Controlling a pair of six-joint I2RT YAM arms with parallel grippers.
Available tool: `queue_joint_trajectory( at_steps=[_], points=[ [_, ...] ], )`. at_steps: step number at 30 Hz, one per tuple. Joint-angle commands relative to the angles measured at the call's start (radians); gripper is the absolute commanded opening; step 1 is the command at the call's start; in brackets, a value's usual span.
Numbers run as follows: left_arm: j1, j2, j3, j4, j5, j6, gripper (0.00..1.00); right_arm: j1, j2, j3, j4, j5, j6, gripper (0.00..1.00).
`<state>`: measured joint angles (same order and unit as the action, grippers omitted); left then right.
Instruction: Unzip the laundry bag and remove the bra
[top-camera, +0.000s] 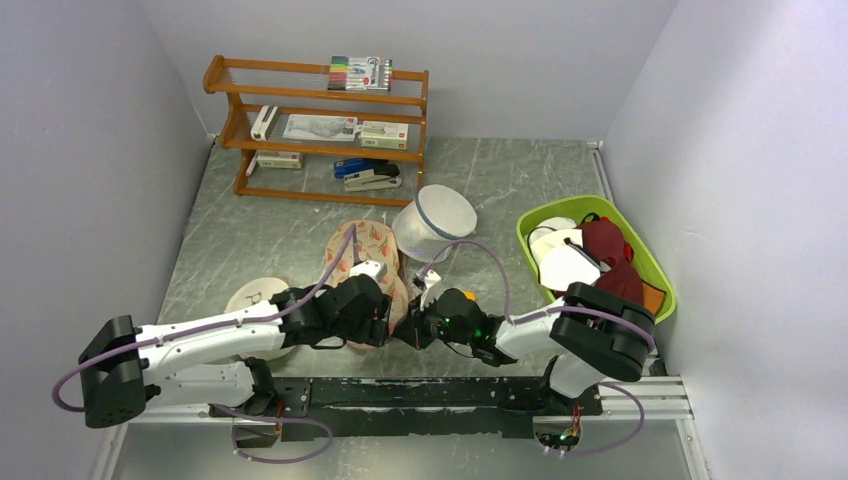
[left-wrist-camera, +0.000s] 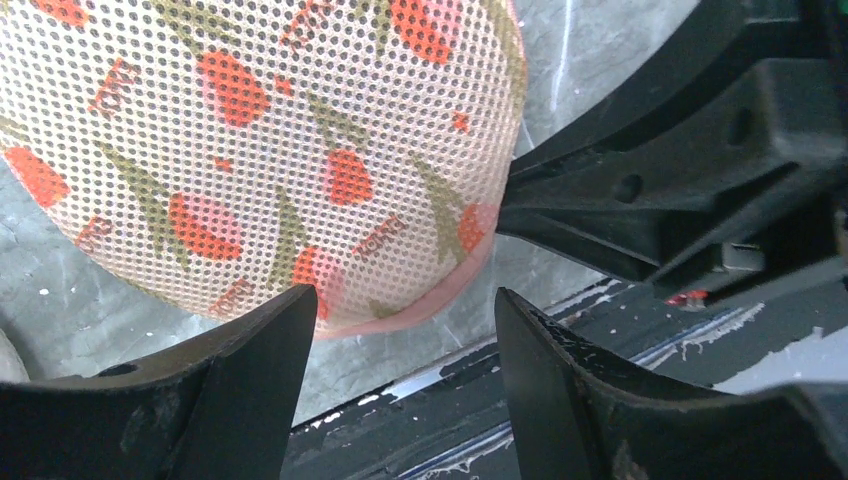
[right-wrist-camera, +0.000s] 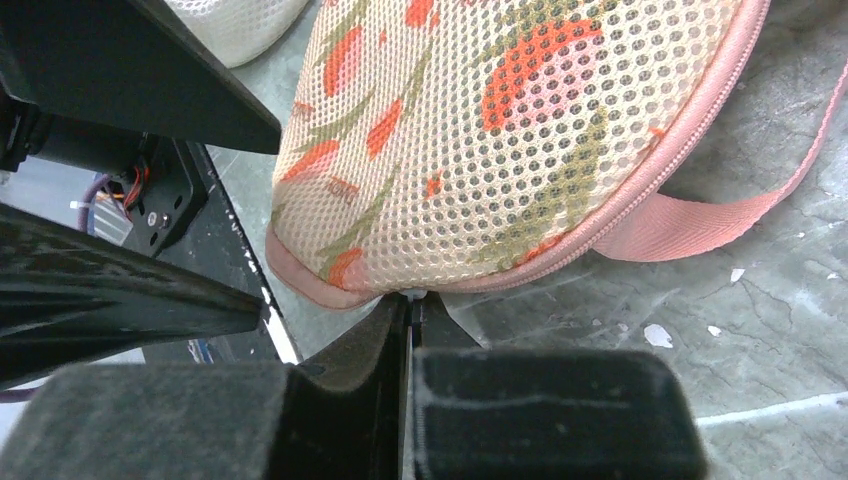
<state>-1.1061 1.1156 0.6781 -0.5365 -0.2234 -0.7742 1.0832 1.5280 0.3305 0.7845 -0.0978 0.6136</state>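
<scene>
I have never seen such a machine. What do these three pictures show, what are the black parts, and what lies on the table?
Two robot arms are bolted at the near edge of the table. The wide picture looks down from above; the other two come from wrist cameras, so the black shapes are gripper fingers. On it lie a floral laundry bag, a white mesh cylinder, a round cream cap, a green basket of clothes and a wooden shelf. The left gripper is open at the bag's end, gripping nothing. The right gripper is shut at the bag's zip edge; what it pinches is unclear.
</scene>
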Motion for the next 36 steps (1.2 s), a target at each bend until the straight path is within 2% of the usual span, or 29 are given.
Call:
queue_joint_trajectory(
  at_steps=[1, 6, 10, 15, 21, 27, 36],
  points=[
    [-0.006, -0.023, 0.049, -0.019, 0.036, 0.026, 0.76, -0.004, -0.020, 0.010, -0.004, 0.006, -0.005, 0.00],
    [-0.006, 0.064, 0.089, 0.001, -0.066, 0.012, 0.68, -0.004, -0.034, 0.017, -0.031, 0.007, -0.006, 0.00],
    [-0.006, 0.103, 0.049, 0.121, -0.025, 0.040, 0.70, -0.005, -0.040, 0.036, -0.052, 0.001, -0.011, 0.00],
    [-0.006, 0.180, 0.004, 0.130, -0.030, -0.010, 0.62, -0.005, -0.029, 0.047, -0.046, -0.014, -0.008, 0.00],
    [-0.003, 0.194, -0.100, 0.199, -0.054, -0.082, 0.53, -0.005, -0.032, 0.024, -0.034, -0.007, 0.005, 0.00],
    [-0.003, 0.242, -0.099, 0.188, -0.086, -0.120, 0.35, -0.005, -0.024, 0.033, -0.063, 0.012, -0.011, 0.00],
    [-0.002, 0.172, -0.131, 0.067, -0.131, -0.195, 0.08, -0.051, -0.009, 0.138, -0.331, 0.209, -0.141, 0.00]
  ],
)
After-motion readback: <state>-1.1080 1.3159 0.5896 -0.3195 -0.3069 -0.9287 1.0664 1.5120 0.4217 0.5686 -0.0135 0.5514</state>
